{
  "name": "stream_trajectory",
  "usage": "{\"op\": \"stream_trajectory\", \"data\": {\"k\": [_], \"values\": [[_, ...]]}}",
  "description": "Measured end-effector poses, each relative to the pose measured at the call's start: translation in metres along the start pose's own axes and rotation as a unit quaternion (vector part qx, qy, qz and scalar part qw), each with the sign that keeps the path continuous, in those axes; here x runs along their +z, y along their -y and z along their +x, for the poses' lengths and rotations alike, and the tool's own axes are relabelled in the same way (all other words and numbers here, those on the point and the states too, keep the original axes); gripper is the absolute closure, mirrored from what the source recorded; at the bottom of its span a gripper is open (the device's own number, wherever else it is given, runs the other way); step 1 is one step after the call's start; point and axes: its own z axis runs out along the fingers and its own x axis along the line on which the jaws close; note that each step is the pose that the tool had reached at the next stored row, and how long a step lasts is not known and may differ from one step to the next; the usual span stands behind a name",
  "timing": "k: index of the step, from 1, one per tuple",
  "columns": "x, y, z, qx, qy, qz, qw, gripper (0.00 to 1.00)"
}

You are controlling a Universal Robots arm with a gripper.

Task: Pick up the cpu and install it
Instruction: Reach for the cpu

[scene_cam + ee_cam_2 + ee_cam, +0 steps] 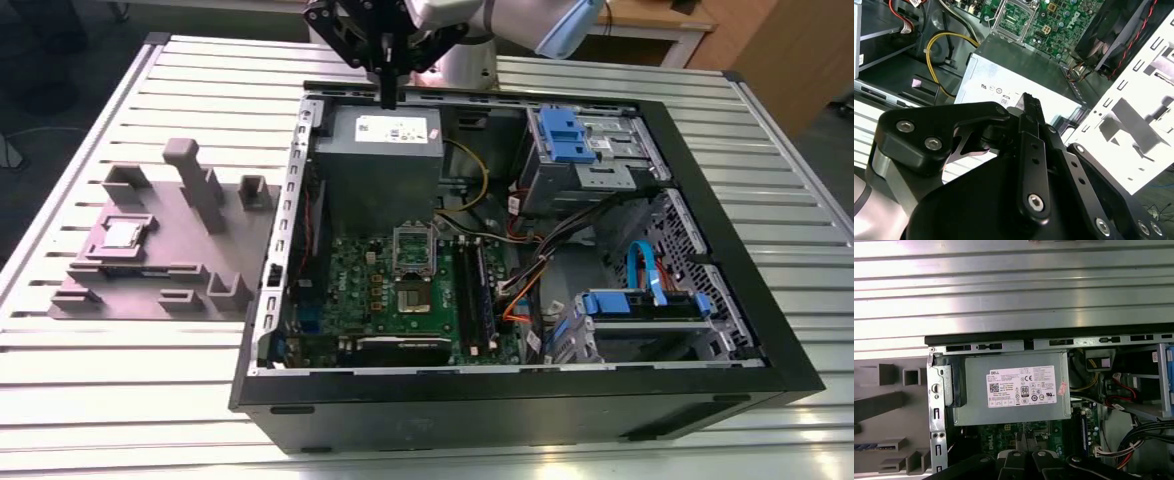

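Hovering the gripper point(388, 100) just above the power supply point(380, 160) at the back wall of the computer case point(534, 400), fingers pressed together, nothing between them. In the second wrist view the closed fingertips point(1024, 442) sit over the labelled box, with the motherboard beyond them

cpu point(123, 233) is well apart from the fingers, outside the case, off toward the exterior view's left and nearer that camera. It lies flat in a recess of the grey fixture point(147, 290). Socket point(414, 262) is inside the case, past the power supply from the fingers, its frame looks open

I read the step as the reach for the chip, pick not yet made. To do it well I'd clear the case wall and the fixture's tall posts point(187, 170) beside the chip, spread the fingers before going down, stay square to the chip's edges, pinch by the rim only and keep it level
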Motion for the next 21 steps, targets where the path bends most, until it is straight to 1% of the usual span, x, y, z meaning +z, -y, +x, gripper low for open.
{"op": "stream_trajectory", "data": {"k": [7, 17, 21], "values": [[0.0000, 0.0001, 0.0016, 0.000, 0.0000, 0.0000, 1.00000, 0.89], [-0.0002, 0.0005, 0.0071, 0.000, 0.0000, 0.0000, 1.00000, 0.89], [-0.0002, 0.0006, 0.0080, 0.000, 0.0000, 0.0000, 1.00000, 0.89]]}}
